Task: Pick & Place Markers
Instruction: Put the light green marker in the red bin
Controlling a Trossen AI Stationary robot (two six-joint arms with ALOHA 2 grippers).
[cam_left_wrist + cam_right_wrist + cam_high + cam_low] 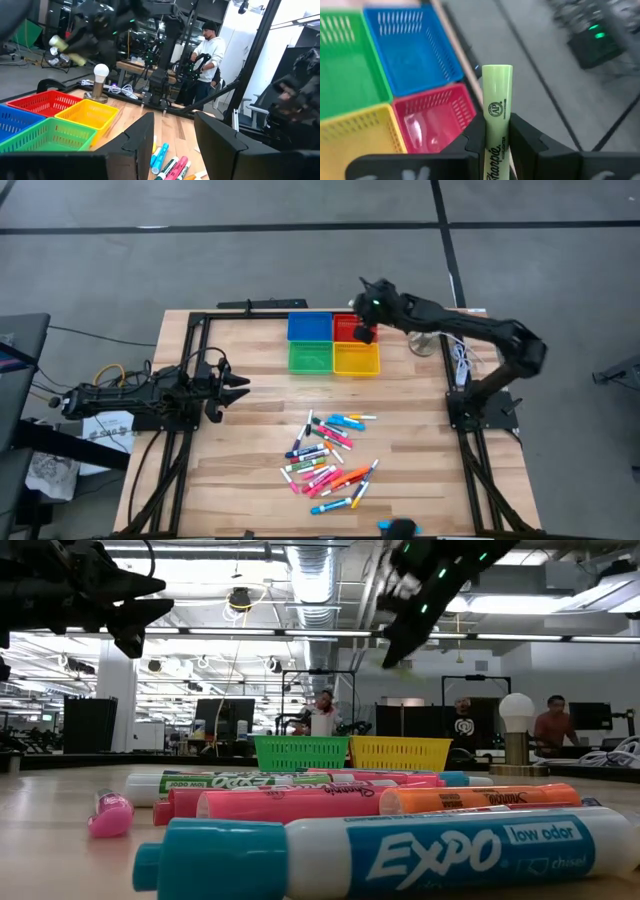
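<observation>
Wooden table [250, 430] in a big open lab, people at desks way behind. Right claw [496, 135] is pinching a pale yellow-green Sharpie highlighter [497, 115], long axis running straight out between the fingers, hovering above the red plastic basket [348, 327]; the yellow basket [357, 360] sits just beside it. Four baskets total with the blue [309, 326] and green [311, 357]. Left claw [240, 390] waits half-spread, empty, nearer the loose pile of roughly twenty markers [328, 460].

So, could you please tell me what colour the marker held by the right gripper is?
Pale yellow-green marker, clearest in the right wrist view.
</observation>
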